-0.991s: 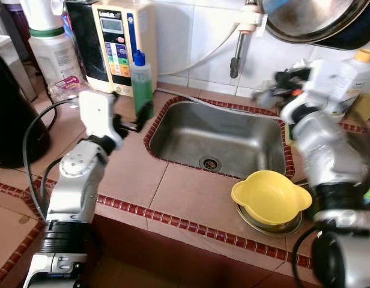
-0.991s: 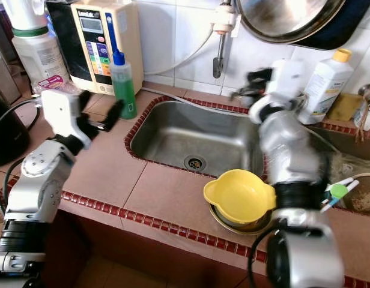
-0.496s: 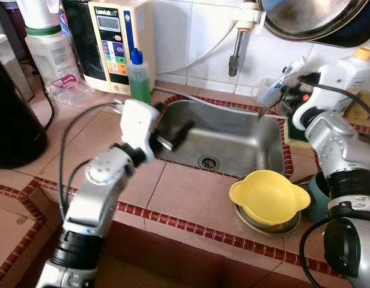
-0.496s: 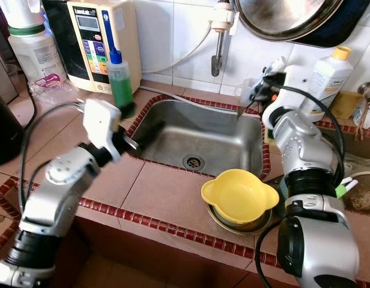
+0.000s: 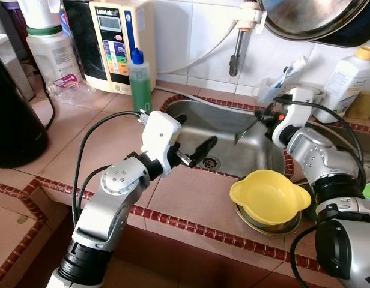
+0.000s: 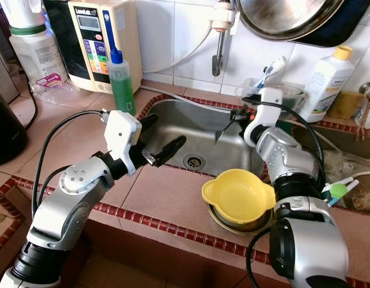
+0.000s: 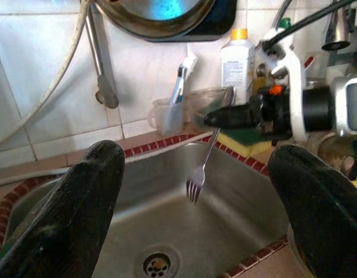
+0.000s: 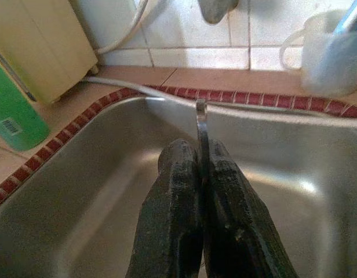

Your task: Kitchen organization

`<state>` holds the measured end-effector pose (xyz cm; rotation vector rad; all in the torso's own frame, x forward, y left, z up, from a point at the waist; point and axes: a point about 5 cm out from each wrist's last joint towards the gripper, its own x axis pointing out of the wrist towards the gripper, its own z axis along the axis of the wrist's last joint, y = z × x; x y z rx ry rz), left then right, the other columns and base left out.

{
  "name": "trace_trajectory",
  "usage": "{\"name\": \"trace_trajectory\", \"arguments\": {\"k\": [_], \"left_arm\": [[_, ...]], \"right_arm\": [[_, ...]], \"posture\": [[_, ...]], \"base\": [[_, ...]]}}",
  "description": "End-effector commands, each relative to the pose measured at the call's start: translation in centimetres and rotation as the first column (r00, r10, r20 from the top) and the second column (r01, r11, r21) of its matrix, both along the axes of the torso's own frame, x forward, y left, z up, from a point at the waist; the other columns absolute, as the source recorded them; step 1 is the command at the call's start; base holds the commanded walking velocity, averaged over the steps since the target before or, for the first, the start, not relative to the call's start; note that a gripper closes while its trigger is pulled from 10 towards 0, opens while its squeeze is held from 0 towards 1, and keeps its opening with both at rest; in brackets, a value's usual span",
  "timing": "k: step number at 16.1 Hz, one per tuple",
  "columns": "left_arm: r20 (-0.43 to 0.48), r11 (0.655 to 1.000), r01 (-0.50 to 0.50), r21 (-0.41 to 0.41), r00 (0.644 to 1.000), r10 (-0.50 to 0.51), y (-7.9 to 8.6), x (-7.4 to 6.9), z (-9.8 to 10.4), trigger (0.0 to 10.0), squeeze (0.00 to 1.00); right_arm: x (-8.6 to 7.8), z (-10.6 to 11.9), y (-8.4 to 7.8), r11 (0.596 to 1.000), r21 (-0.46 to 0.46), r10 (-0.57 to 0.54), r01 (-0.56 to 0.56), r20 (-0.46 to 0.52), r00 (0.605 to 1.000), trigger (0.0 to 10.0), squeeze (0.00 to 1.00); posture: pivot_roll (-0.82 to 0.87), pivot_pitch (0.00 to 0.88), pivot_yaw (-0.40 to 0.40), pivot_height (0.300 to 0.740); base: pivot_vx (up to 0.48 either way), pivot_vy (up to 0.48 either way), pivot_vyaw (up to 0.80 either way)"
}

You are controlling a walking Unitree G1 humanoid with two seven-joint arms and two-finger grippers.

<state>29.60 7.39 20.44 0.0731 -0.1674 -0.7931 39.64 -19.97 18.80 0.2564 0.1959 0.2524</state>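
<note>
Terracotta-tiled counter (image 5: 191,198) with a red mosaic trim ran around a steel sink (image 5: 233,141), white tiles behind it. The right gripper (image 8: 200,152) hung over the far right part of the basin with its black fingers pinched tight on a metal fork (image 7: 203,166), handle clamped between them and tines pointing down into the sink without touching it. The left gripper (image 5: 194,153) was reaching over the sink's near-left edge with its fingers spread wide apart, holding nothing. A yellow bowl (image 5: 269,197) sat stacked on a metal dish (image 5: 270,223) at the front right of the counter, and a green soap bottle (image 5: 139,81) stood upright just left of the sink.
</note>
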Motion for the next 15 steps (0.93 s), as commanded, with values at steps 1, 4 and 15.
{"name": "trace_trajectory", "arguments": {"k": [1, 4, 15], "left_arm": [[0.008, 1.000, 0.018, 0.005, 1.000, -0.018, -0.5, -0.4, 0.2, 10.0, 0.00], [0.007, 1.000, 0.018, 0.001, 1.000, -0.018, -0.6, -0.4, 0.4, 10.0, 0.00], [0.021, 1.000, -0.013, 0.002, 1.000, 0.013, -0.2, 0.1, 0.6, 10.0, 0.00]], "right_arm": [[0.0, 0.1, 0.2, 0.999, 0.044, 0.021, -0.021, -0.003, 1.000, 10.0, 0.00], [0.1, 0.1, 0.5, 0.994, 0.094, 0.048, -0.047, -0.004, 0.999, 10.0, 0.51], [0.1, 1.2, 1.0, 0.989, 0.117, 0.075, -0.088, 0.111, 0.991, 10.0, 1.00]], "posture": [[-0.05, 0.000, -0.010, 0.740], [-0.05, 0.000, -0.012, 0.740], [-0.05, 0.000, -0.015, 0.740]], "base": [[0.000, 0.000, 0.00], [0.000, 0.000, 0.00], [0.000, 0.000, 0.00]]}}
